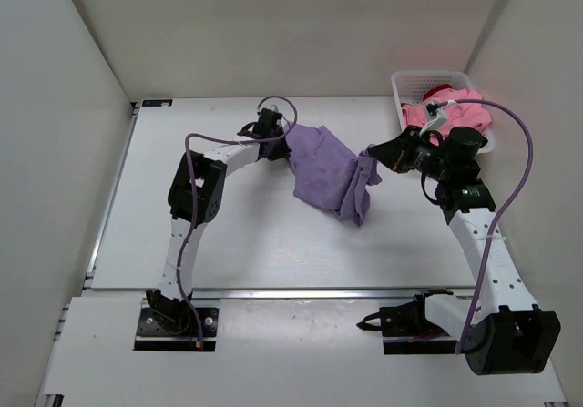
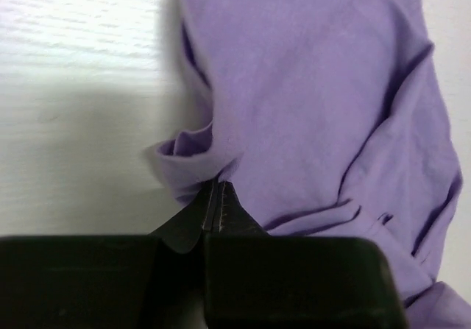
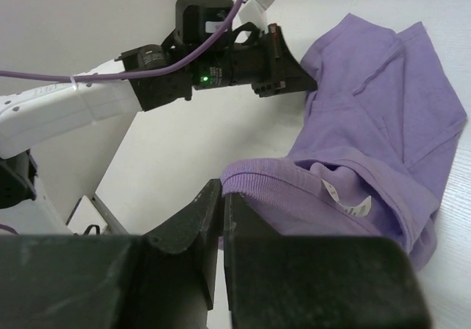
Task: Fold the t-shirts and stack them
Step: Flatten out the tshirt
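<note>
Bolted at the near edge of the bench, the two arm bases stand well apart, and both arms reach toward the far half. Between them the lavender t-shirt lies rumpled, running slantwise from near the far edge at centre down toward the middle of the bench, its lowest fold well short of the near edge. The left gripper has its fingers pressed together on a small fold at the shirt's far-left edge, right where cloth meets bare white surface. The right gripper pinches the ribbed collar rim at the shirt's right corner, which is lifted well off the surface; a white label shows just inside the neck. A white basket sits in the far right corner, close to the right wall, with the pink t-shirt heaped in it and the dark red t-shirt showing at the top of the heap. The right arm's wrist overlaps the basket's near rim in the top view. White bench surface stretches from the lavender shirt to the left edge and to the near edge. White walls close in the left, far and right sides.
</note>
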Robot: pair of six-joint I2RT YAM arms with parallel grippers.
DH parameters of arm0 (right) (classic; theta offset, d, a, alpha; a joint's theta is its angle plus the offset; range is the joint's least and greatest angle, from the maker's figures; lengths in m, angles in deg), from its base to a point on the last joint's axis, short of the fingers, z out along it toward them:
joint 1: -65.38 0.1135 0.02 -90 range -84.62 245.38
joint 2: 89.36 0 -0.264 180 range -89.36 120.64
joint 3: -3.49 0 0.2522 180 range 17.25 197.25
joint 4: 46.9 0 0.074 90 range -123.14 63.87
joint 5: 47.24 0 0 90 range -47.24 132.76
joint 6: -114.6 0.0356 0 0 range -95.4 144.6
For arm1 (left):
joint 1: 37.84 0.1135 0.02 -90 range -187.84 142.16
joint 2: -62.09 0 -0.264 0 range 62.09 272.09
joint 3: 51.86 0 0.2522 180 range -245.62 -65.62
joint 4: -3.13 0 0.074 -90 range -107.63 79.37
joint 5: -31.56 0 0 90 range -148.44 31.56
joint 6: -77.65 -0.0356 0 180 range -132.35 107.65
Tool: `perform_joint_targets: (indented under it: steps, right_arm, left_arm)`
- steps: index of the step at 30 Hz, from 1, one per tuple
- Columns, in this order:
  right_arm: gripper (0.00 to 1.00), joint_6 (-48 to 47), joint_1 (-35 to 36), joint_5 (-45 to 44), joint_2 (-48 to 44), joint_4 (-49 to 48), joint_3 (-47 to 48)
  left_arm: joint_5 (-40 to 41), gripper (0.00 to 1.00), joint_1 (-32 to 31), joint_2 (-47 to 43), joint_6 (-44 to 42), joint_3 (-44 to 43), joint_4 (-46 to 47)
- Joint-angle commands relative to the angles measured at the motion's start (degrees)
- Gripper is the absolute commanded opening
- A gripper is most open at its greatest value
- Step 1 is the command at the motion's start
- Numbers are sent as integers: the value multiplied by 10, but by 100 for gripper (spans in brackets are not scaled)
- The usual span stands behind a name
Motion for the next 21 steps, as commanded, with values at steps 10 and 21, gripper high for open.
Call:
perform_joint_targets:
  steps: [10,21]
  right_arm:
    - [0,-20,2,15,0,3,40]
    - [0,-131,126,-193,-16,201,313]
  left_arm:
    - [-19,0,83,-259,22,240,104]
    - [-92,0,190,-534,-60,194,-77]
